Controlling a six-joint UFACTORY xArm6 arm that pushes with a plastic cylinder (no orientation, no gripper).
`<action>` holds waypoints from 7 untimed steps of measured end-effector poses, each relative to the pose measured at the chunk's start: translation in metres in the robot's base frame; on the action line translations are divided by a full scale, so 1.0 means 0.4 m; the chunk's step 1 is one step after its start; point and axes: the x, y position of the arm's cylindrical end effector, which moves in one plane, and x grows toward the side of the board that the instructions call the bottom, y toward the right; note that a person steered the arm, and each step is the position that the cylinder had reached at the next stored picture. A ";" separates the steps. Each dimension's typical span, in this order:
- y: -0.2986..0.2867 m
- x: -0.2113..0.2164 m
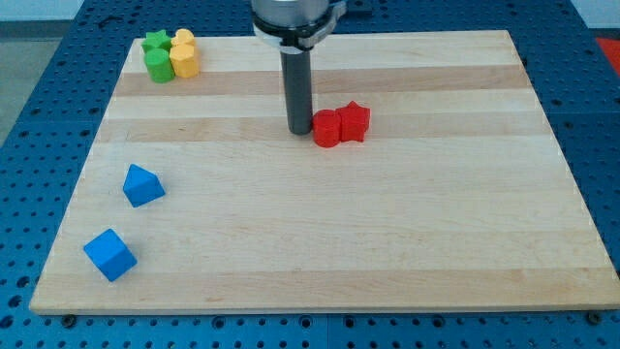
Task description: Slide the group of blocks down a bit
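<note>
A group of several blocks sits at the board's top left: a green star [155, 42], a green cylinder [158, 66], a yellow block [183, 40] and a yellow cylinder [185, 62], all touching. My tip [299, 130] rests on the board near the middle top, far to the right of that group. It stands just left of a red cylinder [326, 129], close to or touching it. A red star [355, 121] touches that cylinder on its right.
A blue triangular block [142, 185] and a blue cube [109, 255] lie at the view's lower left. The wooden board [387, 242] lies on a blue perforated table [596, 116].
</note>
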 end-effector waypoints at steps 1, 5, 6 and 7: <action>0.043 0.000; -0.345 -0.040; -0.376 -0.114; -0.358 -0.260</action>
